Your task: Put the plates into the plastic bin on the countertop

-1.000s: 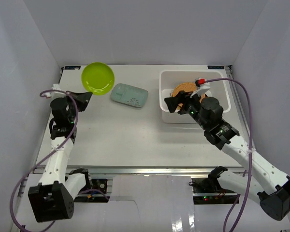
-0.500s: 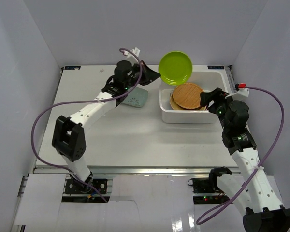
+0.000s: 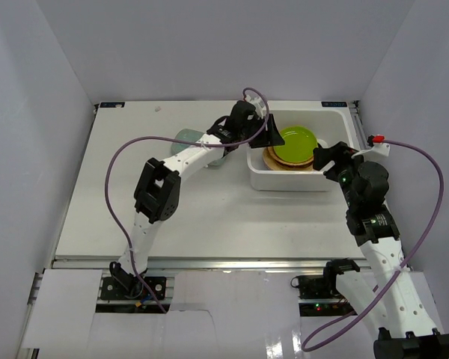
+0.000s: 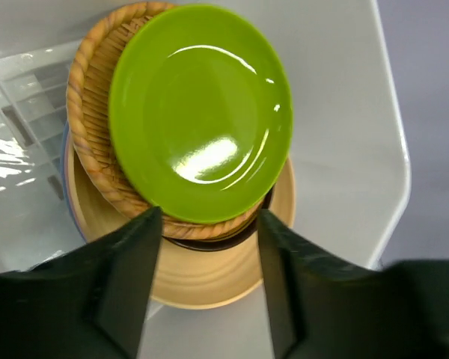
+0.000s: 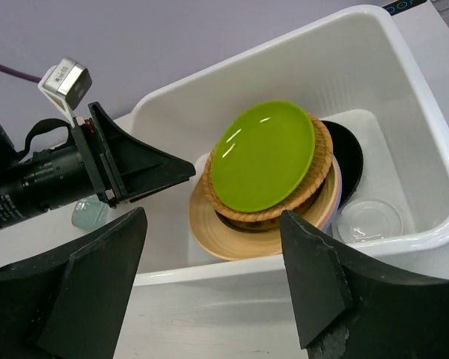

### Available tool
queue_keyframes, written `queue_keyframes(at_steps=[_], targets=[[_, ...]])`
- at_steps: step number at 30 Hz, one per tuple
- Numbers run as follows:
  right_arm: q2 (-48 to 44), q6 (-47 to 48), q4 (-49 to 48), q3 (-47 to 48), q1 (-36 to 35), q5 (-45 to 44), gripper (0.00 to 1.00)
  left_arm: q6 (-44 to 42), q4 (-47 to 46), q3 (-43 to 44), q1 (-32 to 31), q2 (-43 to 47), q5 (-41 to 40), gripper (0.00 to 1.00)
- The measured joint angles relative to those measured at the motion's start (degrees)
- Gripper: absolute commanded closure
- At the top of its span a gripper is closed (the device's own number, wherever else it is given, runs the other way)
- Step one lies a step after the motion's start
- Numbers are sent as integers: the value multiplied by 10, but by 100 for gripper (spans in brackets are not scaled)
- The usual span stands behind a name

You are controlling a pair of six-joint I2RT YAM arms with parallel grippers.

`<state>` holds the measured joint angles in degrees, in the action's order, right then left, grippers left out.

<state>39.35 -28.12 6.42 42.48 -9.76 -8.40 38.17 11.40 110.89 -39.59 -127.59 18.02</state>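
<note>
The lime green plate (image 3: 295, 142) (image 4: 200, 112) (image 5: 266, 153) lies on top of a stack in the white plastic bin (image 3: 299, 187) (image 5: 404, 90). Under it are the orange woven plate (image 4: 90, 97) (image 5: 314, 191), a black rim (image 4: 209, 243) and the peach plate (image 4: 209, 277) (image 5: 217, 235). Another black plate (image 5: 352, 157) lies beside the stack. My left gripper (image 3: 269, 133) (image 4: 208, 224) hangs open at the bin's left wall, apart from the green plate. At the bin's near right corner my right gripper (image 3: 329, 157) (image 5: 212, 217) is open and holds nothing. The pale teal plate (image 3: 183, 137) (image 5: 90, 215) lies on the countertop (image 3: 209, 202), partly hidden by the left arm.
A clear round lid-like piece (image 5: 370, 221) rests on the bin floor near the front right. The left arm stretches diagonally across the table's back half. White walls stand close around the table on three sides.
The left arm swung from the far left over to the bin with the green plate and let it go onto the stack. The right gripper moved to the right over the bin.
</note>
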Motion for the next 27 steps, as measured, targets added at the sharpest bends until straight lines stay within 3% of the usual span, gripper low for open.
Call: queue_keyframes(at_steps=[3, 8, 12, 18, 22, 27], targets=[[0, 0, 1, 0, 0, 2, 22, -13, 33, 35, 0, -10, 0, 20], [4, 0, 0, 0, 0, 19, 23, -18, 31, 11, 12, 27, -1, 23], [17, 0, -2, 0, 0, 68, 23, 4, -22, -166, 73, 167, -9, 29], [29, 5, -5, 1, 0, 120, 23, 70, -134, -445, 258, 372, -68, 30], [28, 14, -5, 7, -1, 135, 23, 107, -172, -552, 297, 377, -90, 27], [28, 23, -5, 21, -1, 159, 23, 135, -185, -593, 290, 312, -98, 25]])
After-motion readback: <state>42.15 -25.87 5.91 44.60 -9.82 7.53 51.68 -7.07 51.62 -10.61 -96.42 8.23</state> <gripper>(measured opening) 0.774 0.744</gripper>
